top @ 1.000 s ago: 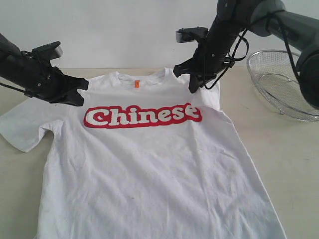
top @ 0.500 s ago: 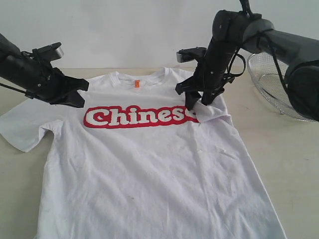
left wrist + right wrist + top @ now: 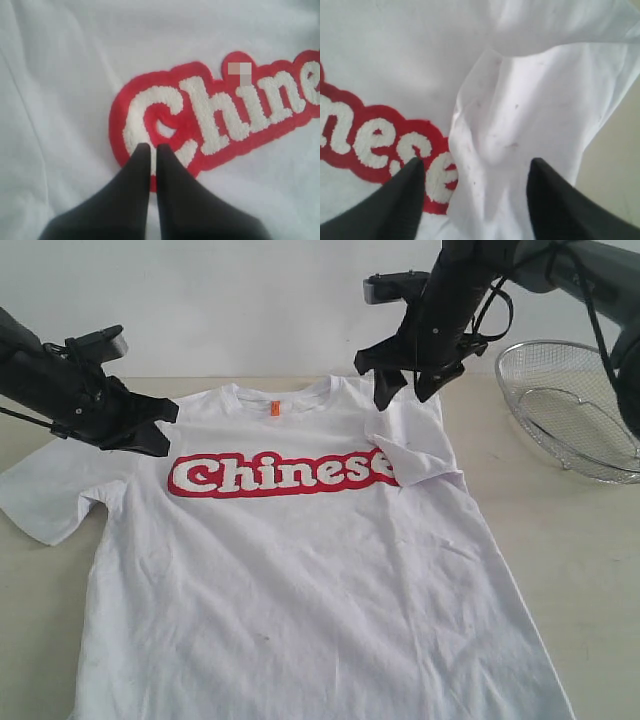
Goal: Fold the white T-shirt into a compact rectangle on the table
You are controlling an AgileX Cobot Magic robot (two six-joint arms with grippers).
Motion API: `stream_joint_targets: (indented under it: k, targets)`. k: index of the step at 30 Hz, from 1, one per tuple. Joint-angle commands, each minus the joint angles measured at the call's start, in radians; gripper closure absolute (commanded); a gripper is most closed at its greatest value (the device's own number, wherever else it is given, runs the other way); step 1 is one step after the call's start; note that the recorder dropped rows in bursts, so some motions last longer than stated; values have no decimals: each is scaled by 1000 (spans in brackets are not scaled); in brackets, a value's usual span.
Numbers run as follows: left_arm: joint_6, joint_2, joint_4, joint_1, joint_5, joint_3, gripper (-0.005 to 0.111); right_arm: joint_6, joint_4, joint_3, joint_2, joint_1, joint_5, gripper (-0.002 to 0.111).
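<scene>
The white T-shirt (image 3: pixel 300 590) lies chest up on the table (image 3: pixel 560 560), the red-outlined word "Chinese" (image 3: pixel 280 474) across it. Its right sleeve (image 3: pixel 420 455) is folded inward over the last letter. My right gripper (image 3: pixel 411 390) hangs open above that folded sleeve (image 3: pixel 520 130), nothing between its fingers. My left gripper (image 3: pixel 152 430) is shut and empty, hovering over the shirt's left shoulder; its closed tips (image 3: pixel 151 149) point at the letter "C" (image 3: pixel 150 120). The left sleeve (image 3: pixel 45 500) lies spread flat.
A round silver wire-mesh basket (image 3: pixel 570 405) stands at the back right of the table. A pale wall runs behind the table. Bare tabletop shows to the right of the shirt and at the far left.
My right gripper carried the right sleeve inward over the end of the word, opened and let it go, then rose up and away. The left arm has not moved.
</scene>
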Motion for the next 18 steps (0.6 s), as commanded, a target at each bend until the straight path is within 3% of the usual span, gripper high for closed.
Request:
stream_joint_targets:
  k: [1, 2, 18]
  targets:
    - [-6, -10, 3, -6, 16, 5, 102, 6, -7, -3, -23, -1, 0, 98]
    - [-6, -10, 3, -6, 18, 5, 102, 9, -7, -3, -23, -1, 0, 108]
    - [-6, -10, 7, -6, 18, 5, 102, -70, -6, 318, -38, 16, 0, 107]
